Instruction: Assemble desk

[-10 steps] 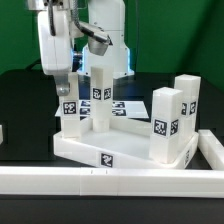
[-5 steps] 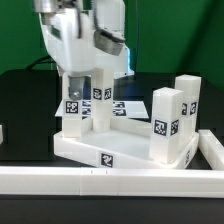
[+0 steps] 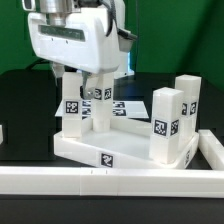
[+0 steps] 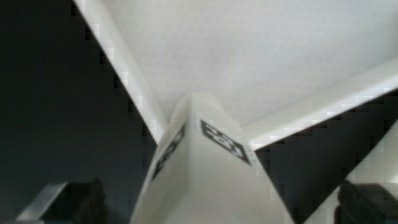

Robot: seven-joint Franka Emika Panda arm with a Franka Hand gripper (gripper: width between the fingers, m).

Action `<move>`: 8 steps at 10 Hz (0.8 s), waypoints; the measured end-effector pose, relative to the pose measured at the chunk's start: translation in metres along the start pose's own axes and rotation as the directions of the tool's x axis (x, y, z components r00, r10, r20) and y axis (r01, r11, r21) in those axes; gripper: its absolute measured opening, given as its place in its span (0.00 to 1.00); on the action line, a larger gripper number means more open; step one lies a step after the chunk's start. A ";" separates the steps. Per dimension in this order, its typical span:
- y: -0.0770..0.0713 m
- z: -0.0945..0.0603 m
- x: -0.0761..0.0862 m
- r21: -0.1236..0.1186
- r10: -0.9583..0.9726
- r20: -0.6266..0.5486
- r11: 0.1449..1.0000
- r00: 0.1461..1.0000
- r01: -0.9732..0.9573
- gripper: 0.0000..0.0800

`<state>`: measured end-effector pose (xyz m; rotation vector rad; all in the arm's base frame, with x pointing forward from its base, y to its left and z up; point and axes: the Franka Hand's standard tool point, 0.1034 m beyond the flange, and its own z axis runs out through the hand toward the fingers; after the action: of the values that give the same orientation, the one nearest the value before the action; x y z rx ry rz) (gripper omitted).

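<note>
On the black tabletop (image 3: 25,95) lies the desk tray (image 3: 100,152), a white rectangular piece with a raised rim, open side up, and four white block legs with black-and-white square tags stand upright at its corners. Toward the exterior view's left, the near left leg (image 3: 72,108) stands at the front corner, with the far left leg (image 3: 98,100) just behind and beside it. Toward the exterior view's right, the near right leg (image 3: 165,122) and the far right leg (image 3: 187,100) stand close together. Above the left pair hangs the arm's broad white hand, and its pincer (image 3: 82,78) reaches down around the top of one of those two legs (the hand's body hides most of it from this side, so which leg it straddles is hard to tell here). The wrist view settles the rest. A single upright leg (image 4: 210,160) rises toward the camera, tags on two of its faces, with the tray's pale floor and rim behind it. The two dark fingers (image 4: 68,203) sit far out on either side of it, with a clear gap between them and the leg. The pincer is spread wide and holds nothing. Behind the tray, the marker board (image 3: 128,105) lies flat on the tabletop. A long white rail (image 3: 110,182) runs across the foreground, touching or nearly touching the tray's front edge.
</note>
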<state>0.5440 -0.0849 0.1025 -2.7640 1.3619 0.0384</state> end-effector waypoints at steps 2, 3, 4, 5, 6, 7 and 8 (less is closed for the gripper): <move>0.001 0.000 -0.001 -0.033 -0.213 -0.007 0.977 0.977 0.213 0.81; 0.000 0.001 -0.002 -0.043 -0.310 -0.004 0.950 0.951 0.310 0.81; 0.000 0.001 -0.002 -0.044 -0.369 -0.002 0.929 0.930 0.368 0.81; 0.000 0.001 -0.002 -0.046 -0.460 0.003 0.887 0.888 0.460 0.81; -0.001 0.001 -0.002 -0.046 -0.539 0.004 0.841 0.842 0.539 0.81; -0.001 0.001 -0.002 -0.046 -0.600 0.008 0.799 0.800 0.600 0.81; 0.000 0.001 -0.002 -0.045 -0.665 0.012 0.745 0.746 0.665 0.81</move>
<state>0.5433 -0.0832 0.1019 -3.1071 0.2908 0.0276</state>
